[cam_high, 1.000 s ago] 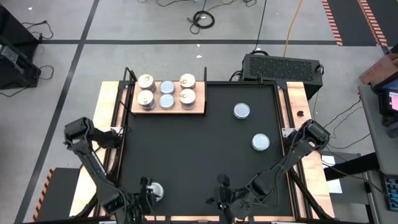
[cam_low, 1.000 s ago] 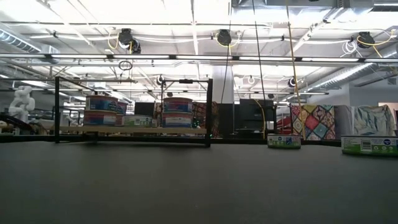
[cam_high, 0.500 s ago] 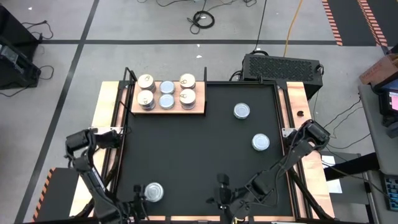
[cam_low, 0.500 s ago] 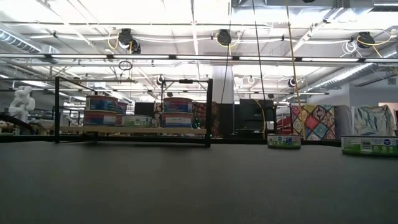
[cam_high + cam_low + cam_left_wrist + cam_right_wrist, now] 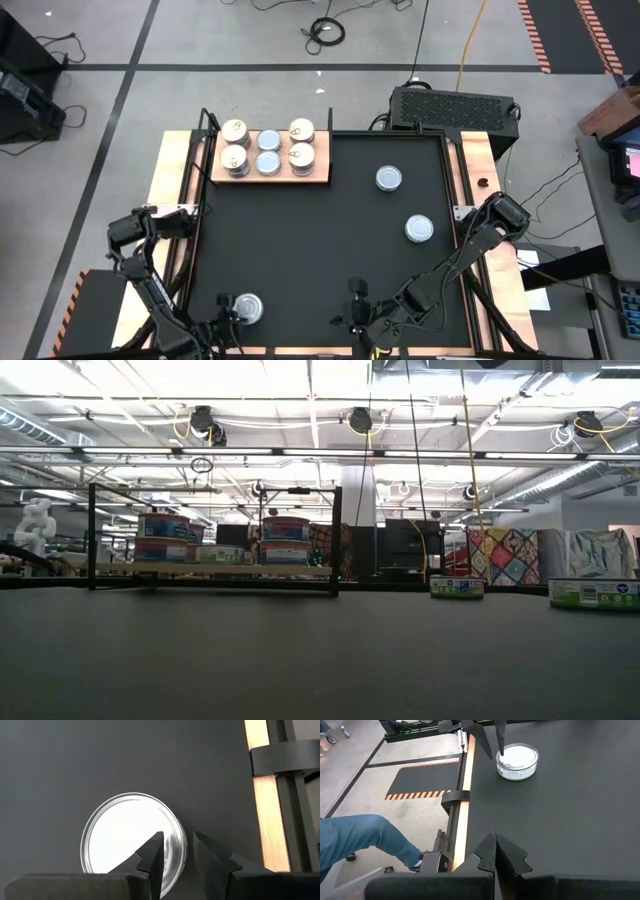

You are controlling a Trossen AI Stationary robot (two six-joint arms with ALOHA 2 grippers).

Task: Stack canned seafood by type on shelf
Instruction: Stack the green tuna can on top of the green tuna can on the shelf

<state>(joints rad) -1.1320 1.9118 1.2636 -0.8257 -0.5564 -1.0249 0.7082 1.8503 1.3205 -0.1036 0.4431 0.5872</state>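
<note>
High view: the shelf [image 5: 270,166] at the far left of the black bench [image 5: 320,240] carries more than six tins [image 5: 268,150], and two silver tins [image 5: 389,179] lie apart at the right. The left claw [image 5: 176,851] hovers partly open over the near-edge tin [image 5: 131,837], one finger above its lid, gripping nothing. The right claw [image 5: 494,851] waits shut and empty at the near edge.

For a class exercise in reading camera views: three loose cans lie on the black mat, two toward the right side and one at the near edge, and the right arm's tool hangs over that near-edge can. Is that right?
Not quite: it is the left tool, not the right, that hangs over the near-edge can, as the high view shows. The other two loose cans do lie toward the right of the black mat.
</note>
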